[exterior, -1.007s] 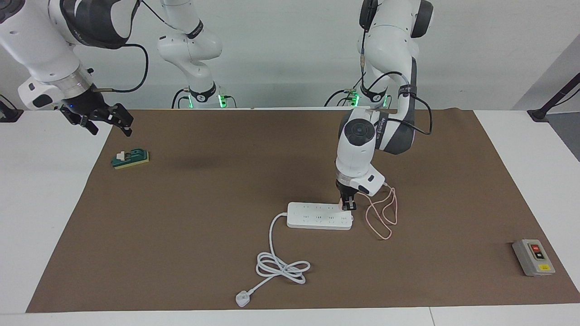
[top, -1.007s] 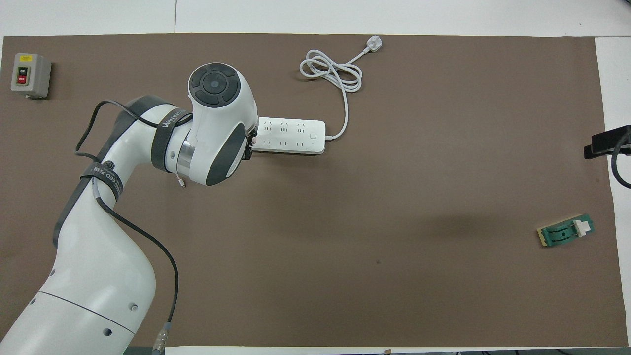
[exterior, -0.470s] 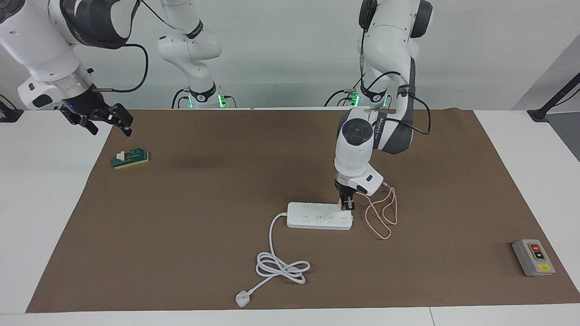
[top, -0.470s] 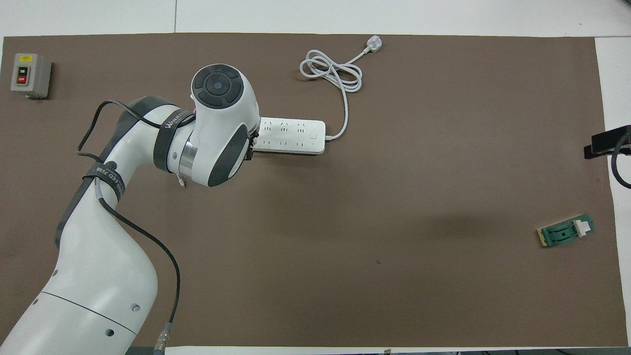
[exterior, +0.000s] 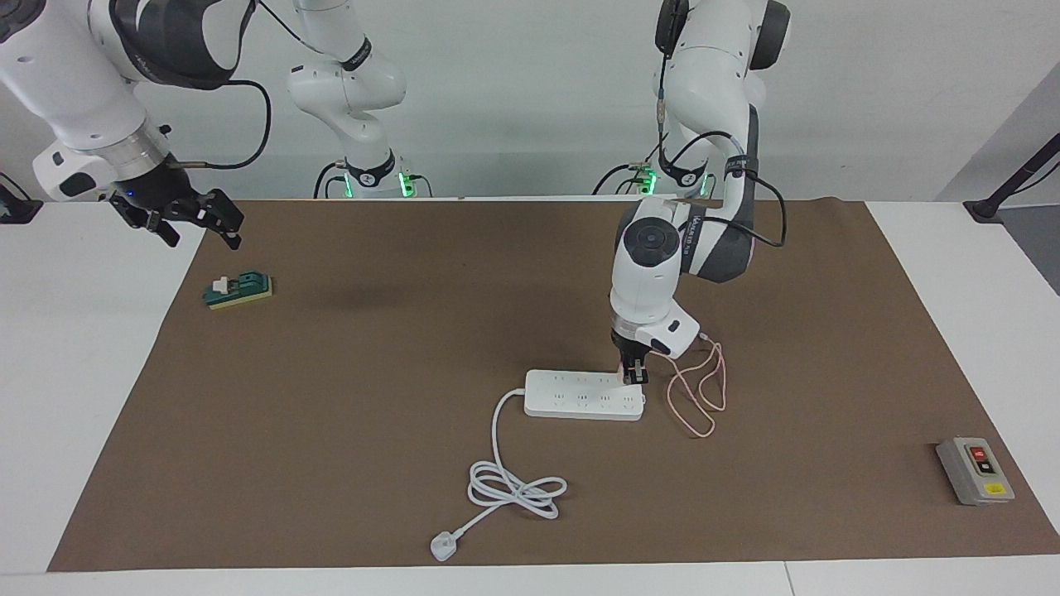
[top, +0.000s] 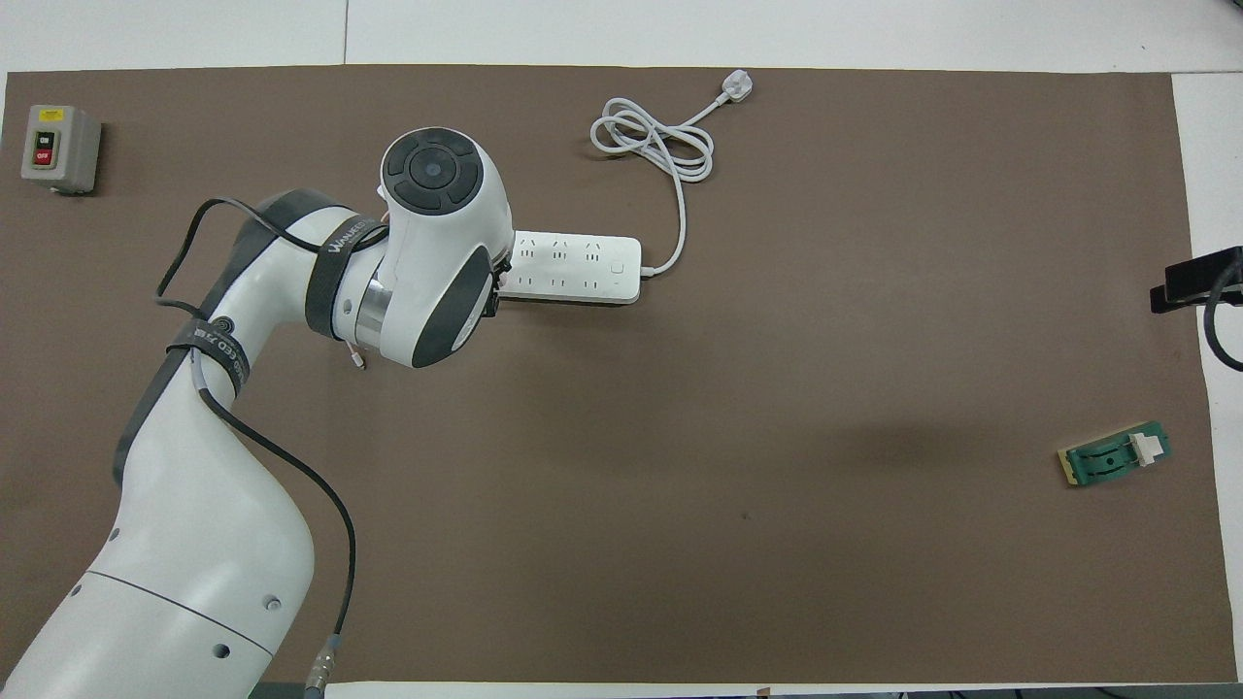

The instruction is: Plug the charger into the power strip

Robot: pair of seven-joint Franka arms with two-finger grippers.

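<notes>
The white power strip [exterior: 580, 396] lies flat mid-table, and the overhead view shows its sockets [top: 578, 267]. My left gripper [exterior: 634, 377] points straight down over the strip's corner toward the left arm's end, on the row nearer the robots. It is shut on the pale pink charger [exterior: 623, 377], of which only a sliver shows. I cannot tell whether its prongs are in a socket. Its thin pink cable [exterior: 700, 397] loops on the mat beside the strip. From overhead the wrist hides the left gripper [top: 496, 287]. My right gripper [exterior: 197, 220] waits open, raised over the mat's edge.
The strip's thick white cord [exterior: 509, 484] coils farther from the robots and ends in a white plug [exterior: 443, 546]. A grey switch box [exterior: 975, 470] sits at the left arm's end. A green block [exterior: 240, 290] lies at the right arm's end.
The left arm's wrist has leaned slightly toward the strip while its gripper stays on the strip's corner. The right arm has not moved.
</notes>
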